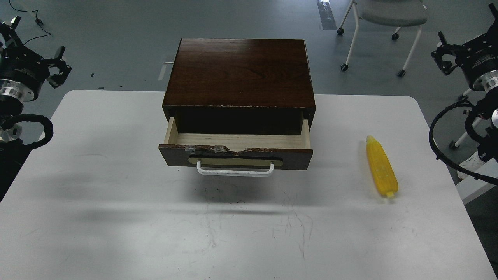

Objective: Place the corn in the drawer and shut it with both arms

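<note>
With both black claw grippers, left [58, 70] and right [443, 58], raised with fingers apart, lower the right over the mid-length of the bright yellow plastic corn cob [381, 168] lying on the white counter [116, 202], fingers spanning its narrow width, before carrying it to the open dark brown wooden drawer [235, 154].

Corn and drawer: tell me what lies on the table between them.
Nothing. In the head view, only bare white table separates the corn from the open drawer; the corn lies apart, to the drawer's right.

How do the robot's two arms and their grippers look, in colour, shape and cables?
Both arms are black with a shiny silver ring at the wrist. The left gripper and the right gripper are black claws with angular fingers. Small white lettering marks each black wrist housing, too small to read. Thick black ribbed cables loop beside each arm.
</note>
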Robot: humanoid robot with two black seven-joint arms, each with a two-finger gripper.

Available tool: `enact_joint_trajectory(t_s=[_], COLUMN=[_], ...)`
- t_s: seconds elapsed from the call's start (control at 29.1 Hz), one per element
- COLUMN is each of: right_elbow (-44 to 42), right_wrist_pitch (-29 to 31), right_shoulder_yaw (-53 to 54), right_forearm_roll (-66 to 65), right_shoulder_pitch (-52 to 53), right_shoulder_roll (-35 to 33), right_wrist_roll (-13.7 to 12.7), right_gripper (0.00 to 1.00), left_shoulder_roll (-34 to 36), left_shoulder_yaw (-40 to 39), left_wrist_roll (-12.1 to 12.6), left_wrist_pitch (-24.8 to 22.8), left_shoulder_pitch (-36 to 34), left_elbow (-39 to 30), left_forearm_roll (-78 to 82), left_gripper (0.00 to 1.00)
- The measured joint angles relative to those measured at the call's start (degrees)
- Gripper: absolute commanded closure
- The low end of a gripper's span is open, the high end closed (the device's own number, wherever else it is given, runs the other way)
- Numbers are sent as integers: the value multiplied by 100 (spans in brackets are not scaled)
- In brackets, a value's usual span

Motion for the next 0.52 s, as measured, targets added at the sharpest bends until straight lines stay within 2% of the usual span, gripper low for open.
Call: enact_joint_trajectory(t_s=[0.52], right_elbow=[77], right_wrist_pitch=[-6], right_shoulder_yaw=[-40], right_forearm_roll=[-18], right_shoulder_pitch=[-64], right_shoulder_roll=[-70], right_wrist_roll=[-7], right_gripper=[0], left_shoulder_roll=[13], left_shoulder_yaw=[8], left_wrist_roll=[2], left_wrist_pitch=[0], left_shoulder_pitch=[119], left_elbow=[8], left_forearm_roll=[8], left_gripper=[1])
